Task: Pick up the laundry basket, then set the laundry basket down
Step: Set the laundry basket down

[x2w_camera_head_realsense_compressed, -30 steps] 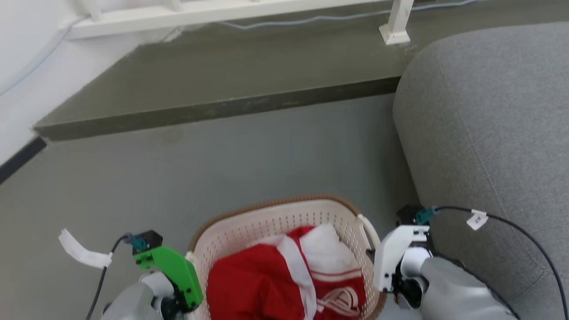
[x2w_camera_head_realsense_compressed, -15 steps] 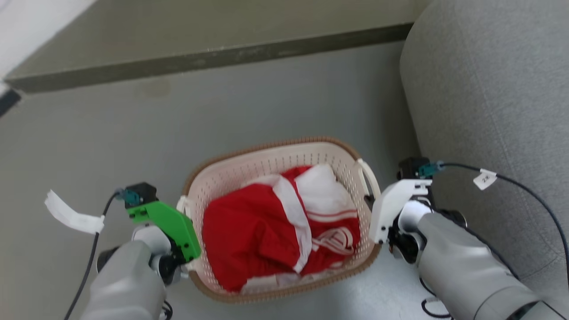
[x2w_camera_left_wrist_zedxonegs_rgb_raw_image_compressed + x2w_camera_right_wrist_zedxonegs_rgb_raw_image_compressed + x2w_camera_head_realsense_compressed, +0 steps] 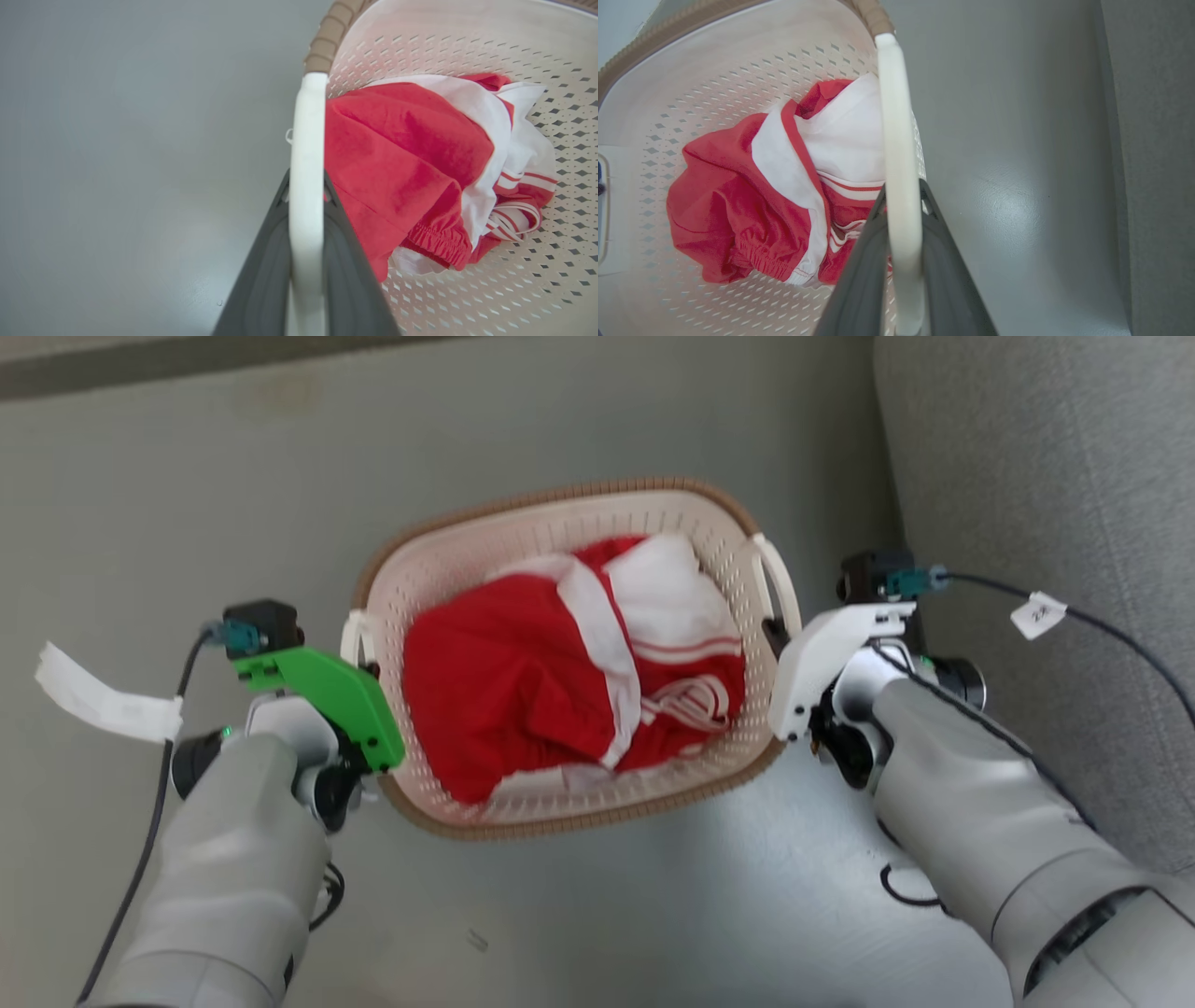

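The laundry basket, cream perforated plastic with a brown woven rim, sits between my two arms in the head view and holds red-and-white clothes. My left gripper, under its green cover, is at the basket's left handle. In the left wrist view its dark fingers are shut on that white handle. My right gripper is at the right handle. The right wrist view shows its fingers clamped on that handle. I cannot tell whether the basket is touching the floor.
A grey sofa stands close on the right, just beyond my right arm. Bare grey floor lies to the left, ahead and in front of the basket. A dark step edge runs along the top. A cable loop lies under my right forearm.
The whole head view has tilted downward, so basket and arms sit higher in it. Both grippers have kept their grip on the handles, and the basket keeps its place between them.
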